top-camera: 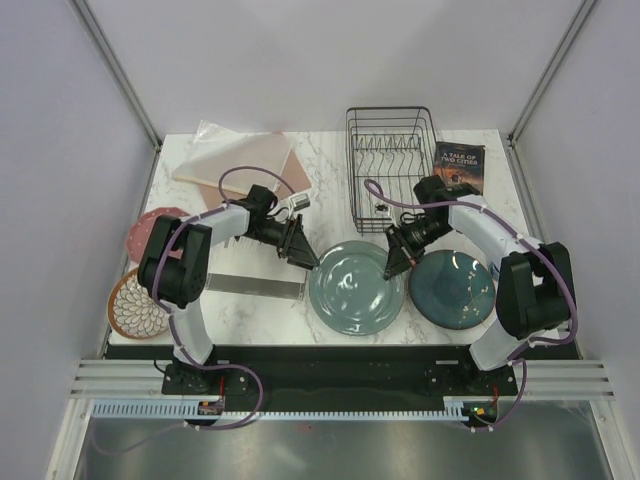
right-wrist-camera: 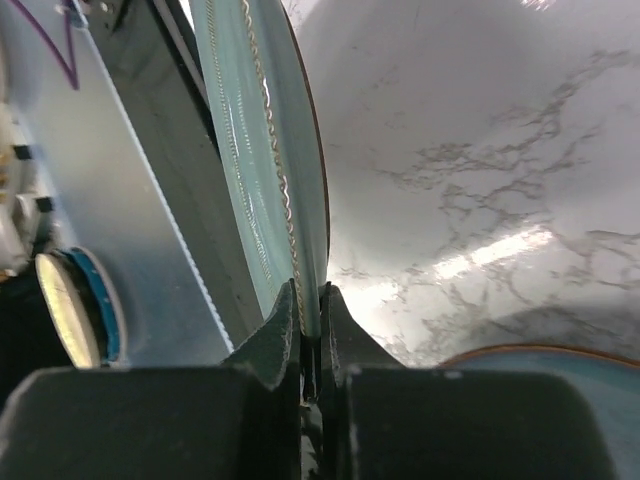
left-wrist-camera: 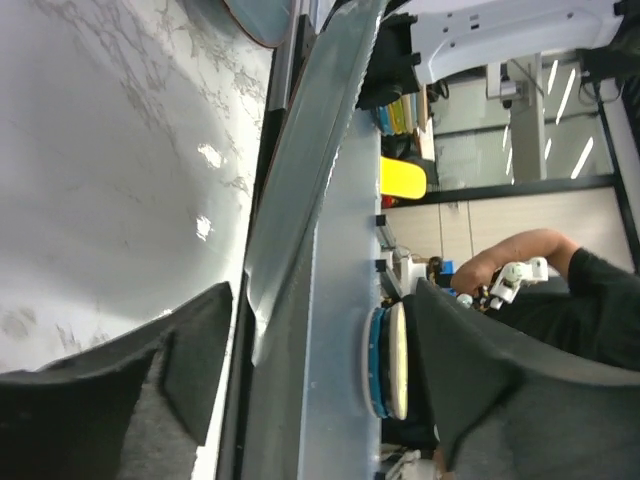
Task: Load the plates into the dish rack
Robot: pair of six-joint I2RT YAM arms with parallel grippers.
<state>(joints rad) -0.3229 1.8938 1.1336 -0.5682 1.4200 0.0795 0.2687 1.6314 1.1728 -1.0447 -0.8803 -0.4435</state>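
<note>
Found the right gripper [top-camera: 392, 263] pinched tight on the right rim of the teal-green plate [top-camera: 356, 287], low centre in the top view. Saw the left gripper [top-camera: 303, 255] spread wide astride its left rim (not closed on it). Noted the dish rack [top-camera: 389, 160] above, upper centre.

Light: bright and even from overhead; the white walls [top-camera: 60, 150] in the top view look pale and flat.
Shadows: soft and short, hugging the rim of the teal plate [top-camera: 356, 287].
Glare: white glints on the teal plate and the blue plate [top-camera: 452, 288]; shiny spots on the marble table [left-wrist-camera: 110, 150] in both wrist views.
Focus: top view sharp; the wrist views blur the dark fingers [right-wrist-camera: 150, 420] nearest the lens.
Overexposure: distant strip lights [left-wrist-camera: 563, 95] in the left wrist view are blown out.
</note>
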